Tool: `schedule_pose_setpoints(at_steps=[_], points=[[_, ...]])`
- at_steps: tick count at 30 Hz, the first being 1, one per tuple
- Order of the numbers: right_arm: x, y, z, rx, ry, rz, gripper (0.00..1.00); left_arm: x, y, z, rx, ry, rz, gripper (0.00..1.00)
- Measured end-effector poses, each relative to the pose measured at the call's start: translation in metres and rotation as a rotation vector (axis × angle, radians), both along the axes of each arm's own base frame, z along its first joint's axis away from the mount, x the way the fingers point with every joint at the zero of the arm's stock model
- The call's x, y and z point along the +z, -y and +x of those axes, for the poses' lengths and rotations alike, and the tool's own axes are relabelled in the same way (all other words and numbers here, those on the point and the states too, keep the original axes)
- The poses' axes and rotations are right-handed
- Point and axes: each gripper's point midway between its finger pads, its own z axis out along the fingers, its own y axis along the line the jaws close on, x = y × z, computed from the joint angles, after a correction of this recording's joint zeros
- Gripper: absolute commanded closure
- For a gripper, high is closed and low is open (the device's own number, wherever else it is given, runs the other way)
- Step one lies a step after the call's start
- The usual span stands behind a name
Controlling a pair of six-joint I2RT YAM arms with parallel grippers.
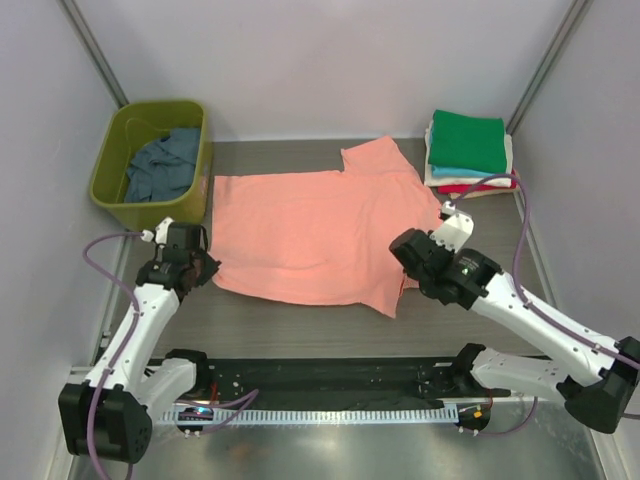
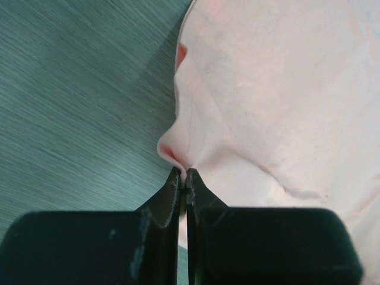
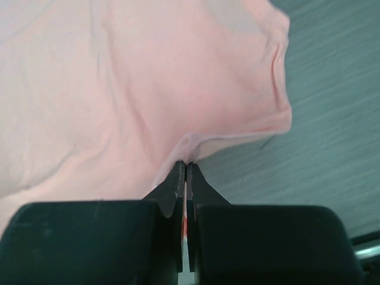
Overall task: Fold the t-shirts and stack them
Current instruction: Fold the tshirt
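1. In the middle of the bench (image 1: 300, 325), the salmon-pink t-shirt (image 1: 320, 235), spread nearly flat, with one sleeve pointing to the far side and the other to the near side at the right end.
2. Left fingers (image 2: 178, 181) pressed together on a small tuck of the near left edge of this cloth. In the left wrist view, a little peak of fabric drawn up just at the tips.
3. Right fingers (image 3: 180, 173) clamped in the same way on the right part of the edge, close to the near sleeve, with a narrow ridge of cloth pinched between the tips.
4. Gripped at two points well apart, most probably in order to raise both ends together and so have the edge taut, without crumpling in a fold.
5. Judged as the very beginning of a fold: pinched already, and now being lifted, with nearly all of the cloth flat on the bench.
6. At the far right, a neat stack of folded t-shirts (image 1: 467, 150), green on top, cream and red layers below. Apart from the working area, likely the place for the pink one afterwards.
7. At the far left, an olive-green tub (image 1: 108, 195) with a slate-blue t-shirt (image 1: 165, 165) crumpled inside, probably waiting for its turn.
8. Possible trouble: such a thin pinch may slip. Better to move both arms at an equal pace, otherwise dragging or twisting of the cloth.
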Motion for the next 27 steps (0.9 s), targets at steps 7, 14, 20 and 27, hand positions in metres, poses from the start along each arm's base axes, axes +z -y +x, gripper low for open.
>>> schedule_pose_setpoints(at_steps=[7,14,20,27], points=[[0.006,0.019,0.074,-0.073,0.012,-0.099,0.99,-0.008,-0.001,0.019,0.007,-0.078,0.017,1.00],[0.010,0.019,0.137,-0.070,0.037,-0.123,0.99,-0.022,-0.008,0.047,0.047,-0.148,0.016,1.00],[0.015,0.015,0.179,-0.061,0.061,-0.133,0.99,-0.030,-0.009,0.070,0.059,-0.169,0.025,1.00],[0.004,0.014,0.214,-0.055,0.043,-0.163,0.99,-0.039,-0.017,0.087,0.085,-0.194,0.045,1.00]])
